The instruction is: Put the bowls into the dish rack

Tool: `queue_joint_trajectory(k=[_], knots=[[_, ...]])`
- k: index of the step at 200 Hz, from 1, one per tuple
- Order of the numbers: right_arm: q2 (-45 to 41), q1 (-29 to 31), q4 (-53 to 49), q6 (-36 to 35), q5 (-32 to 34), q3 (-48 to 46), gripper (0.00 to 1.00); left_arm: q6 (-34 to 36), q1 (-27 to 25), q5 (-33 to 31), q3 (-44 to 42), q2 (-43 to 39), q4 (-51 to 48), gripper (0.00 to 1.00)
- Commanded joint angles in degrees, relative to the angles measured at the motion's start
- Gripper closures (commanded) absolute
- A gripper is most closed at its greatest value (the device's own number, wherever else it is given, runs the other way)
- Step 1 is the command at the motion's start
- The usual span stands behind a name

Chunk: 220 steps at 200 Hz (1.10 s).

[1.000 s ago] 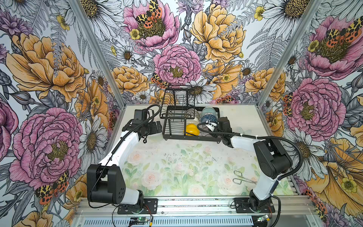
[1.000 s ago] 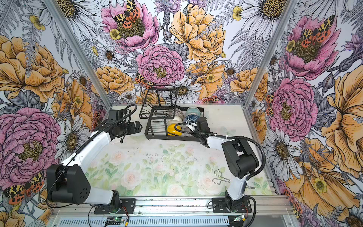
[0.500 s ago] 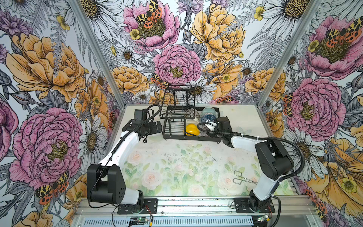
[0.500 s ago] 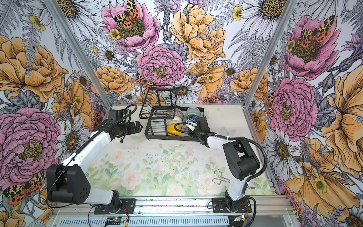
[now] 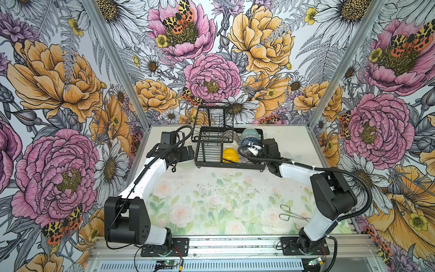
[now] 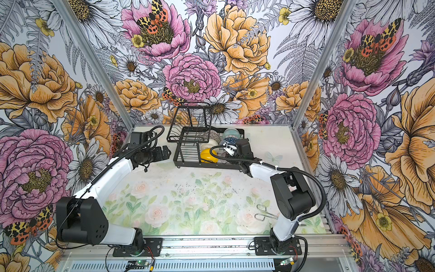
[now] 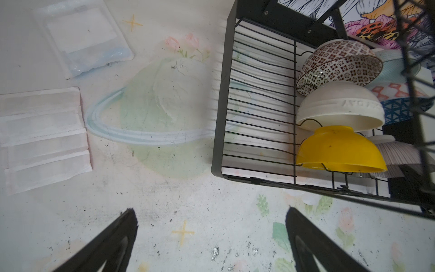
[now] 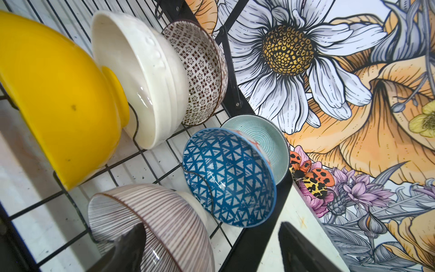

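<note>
Right pincer (image 8: 210, 225), jaws wide apart and gripping nothing, low over the right end of the black wire dish rack (image 5: 226, 165), upper centre of both top views; one finger (image 8: 124, 249) overlapping the mauve line-patterned ceramic bowl (image 8: 153, 212), contact not resolvable. All six bowls leaning in the rack's base: plain yellow bowl (image 8: 58, 94), plain cream bowl (image 8: 146, 82) and dark-and-white mosaic bowl (image 8: 200, 70) in one row; blue triangle-patterned bowl (image 8: 226, 176) and pale teal spiral bowl (image 8: 266, 139) beside the mauve. Left pincer (image 7: 210, 209) likewise open and empty, just left of the rack. Likely hazards: finger catching the mauve rim on withdrawal and tipping it against the blue bowl; wrist or cable nudging the rack frame and shifting the load. Metal wire tongs (image 5: 293, 213) at lower right, well apart
</note>
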Motion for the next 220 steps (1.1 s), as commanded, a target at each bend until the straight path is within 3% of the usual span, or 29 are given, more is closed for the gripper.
queue_joint_trajectory(k=[1,85,93,101,139,195,220], knots=[[-2.8,0.3,-1.6,0.9,-0.3,-1.2,0.10,-0.6,0.7,0.6,-0.6,-0.9,1.5,0.01],[-10.5,0.4,-9.0,3.0,-4.3,-4.5,0.09,-0.6,0.7,-1.4,-1.0,-2.0,2.5,0.01],[-11.1,0.4,-9.2,3.7,-4.0,-4.9,0.08,-0.6,0.8,-2.1,-1.2,-2.4,2.8,0.01],[-11.7,0.4,-9.2,4.5,-3.5,-5.2,0.01,-0.6,0.8,-2.8,-1.5,-2.9,3.3,0.01],[-15.6,0.0,-9.3,8.5,-2.0,-6.5,0.01,-1.5,1.1,-9.6,-5.1,-7.6,8.1,0.01],[-24.7,-7.3,0.8,22.8,-3.9,-11.2,0.01,-1.6,1.7,-20.6,-17.5,-17.2,26.2,0.01],[-27.0,-13.3,8.4,32.7,0.8,-15.0,0.01,0.6,1.8,-26.3,-24.0,-18.0,36.1,0.01]])
